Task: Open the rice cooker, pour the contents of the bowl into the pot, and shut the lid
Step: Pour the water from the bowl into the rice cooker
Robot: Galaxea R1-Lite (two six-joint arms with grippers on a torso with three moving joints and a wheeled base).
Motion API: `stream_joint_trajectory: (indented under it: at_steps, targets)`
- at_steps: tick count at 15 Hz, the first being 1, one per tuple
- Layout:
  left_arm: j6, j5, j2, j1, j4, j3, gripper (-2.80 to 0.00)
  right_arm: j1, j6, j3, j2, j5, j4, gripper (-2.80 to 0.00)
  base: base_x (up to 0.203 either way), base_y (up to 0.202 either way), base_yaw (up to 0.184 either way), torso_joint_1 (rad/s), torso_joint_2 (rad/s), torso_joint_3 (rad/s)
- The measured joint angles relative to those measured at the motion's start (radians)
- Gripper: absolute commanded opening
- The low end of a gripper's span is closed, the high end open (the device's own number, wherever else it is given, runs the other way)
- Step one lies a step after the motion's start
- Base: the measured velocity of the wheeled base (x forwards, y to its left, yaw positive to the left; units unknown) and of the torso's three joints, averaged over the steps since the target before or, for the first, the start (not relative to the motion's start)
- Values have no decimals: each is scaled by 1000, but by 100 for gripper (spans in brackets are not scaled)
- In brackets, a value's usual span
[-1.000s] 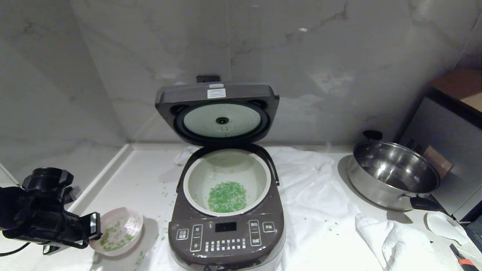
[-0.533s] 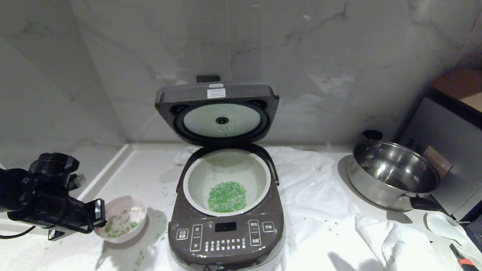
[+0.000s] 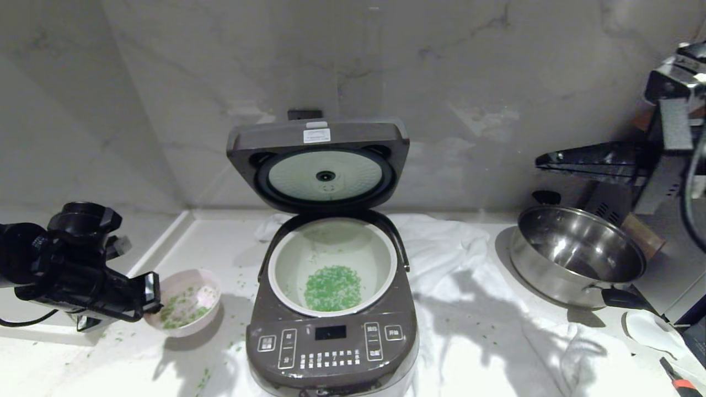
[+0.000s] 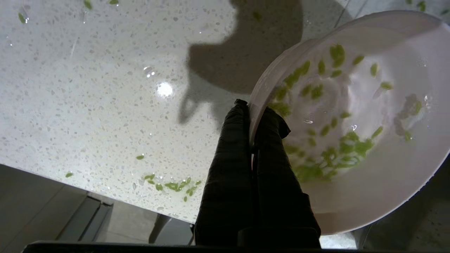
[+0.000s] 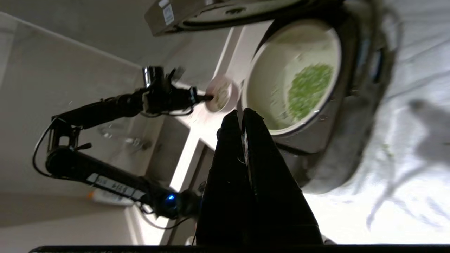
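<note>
The rice cooker (image 3: 331,347) stands in the middle with its lid (image 3: 319,165) swung up. Its white pot (image 3: 380,259) holds a heap of green contents (image 3: 332,288). Left of the cooker, low at the counter, is the pale pink bowl (image 3: 190,302) with some green bits left inside. My left gripper (image 3: 151,295) is shut on the bowl's rim; in the left wrist view the gripper (image 4: 251,117) pinches the bowl (image 4: 372,168) wall between both fingers. My right gripper (image 3: 540,161) hangs high at the right above the pan, shut and empty, and the right wrist view shows it (image 5: 242,114) likewise.
A steel pan (image 3: 576,256) with black handles sits at the right beside the white cloth (image 3: 469,264). Loose green bits lie on the counter (image 3: 165,358) round the bowl. The marble wall stands close behind the lid. A dark appliance (image 3: 648,220) stands at the far right.
My left gripper has carried the bowl back along the counter and a little toward the cooker. The right arm has risen into view at the upper right, casting shadows on the cloth.
</note>
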State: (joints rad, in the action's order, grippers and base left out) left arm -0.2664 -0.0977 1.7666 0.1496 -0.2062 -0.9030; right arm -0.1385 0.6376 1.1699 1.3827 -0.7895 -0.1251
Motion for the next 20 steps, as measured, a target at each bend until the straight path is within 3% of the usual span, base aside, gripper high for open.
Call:
stream_joint_trajectory:
  at_steps: [6,14,20]
  targets:
    - [-6,1,-17,-12,-1,-3,-280,-160,71,95,198,-6,-5,-280,0,0,0,0,0,0]
    - [-44,0,-52,-64,-80,-44,-280,-168,55,447,463,15,-113,-280,0,0,0,0,0,0]
    - [-58,1,-63,-100,-79,-48,-280,-195,59,591,599,21,-130,-280,0,0,0,0,0,0]
